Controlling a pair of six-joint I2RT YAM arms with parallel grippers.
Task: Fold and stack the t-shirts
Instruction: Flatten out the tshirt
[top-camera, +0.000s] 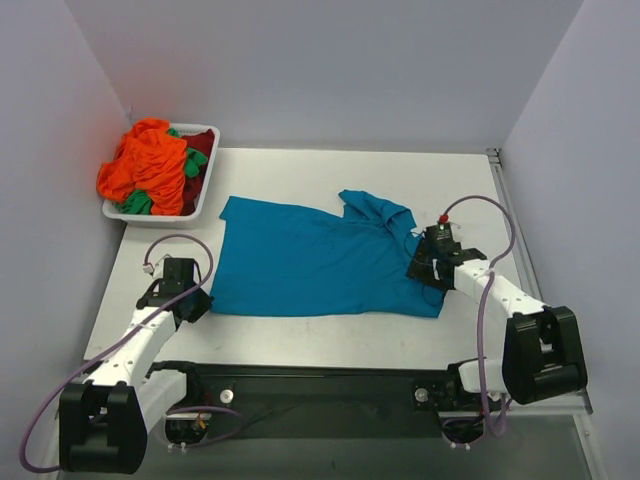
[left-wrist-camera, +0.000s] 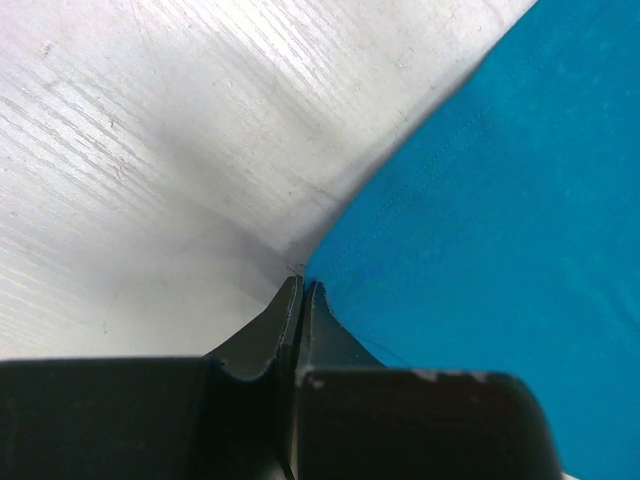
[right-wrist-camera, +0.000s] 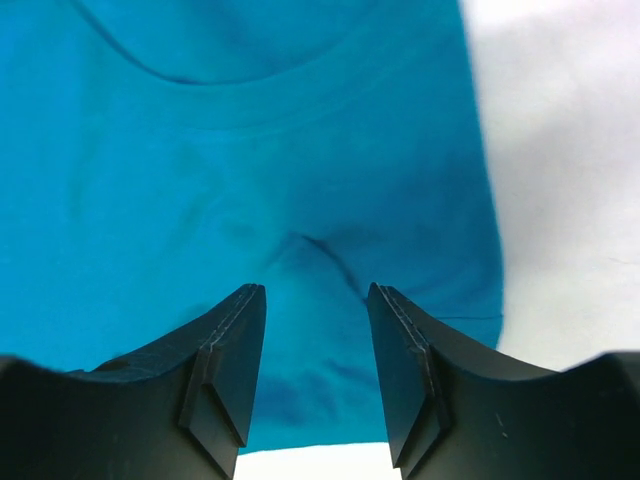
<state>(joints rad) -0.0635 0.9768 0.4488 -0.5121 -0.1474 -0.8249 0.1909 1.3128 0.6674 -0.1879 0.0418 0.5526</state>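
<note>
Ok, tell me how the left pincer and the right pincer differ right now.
The left pincer is shut; the right pincer stands open. The left pincer's tips meet the teal t-shirt's corner; the right pincer is over cloth near the collar. Both are low at that same shirt.

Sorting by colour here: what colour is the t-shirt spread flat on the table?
Teal-blue, plain with no pattern; the t-shirt shows best in the top external view.
</note>
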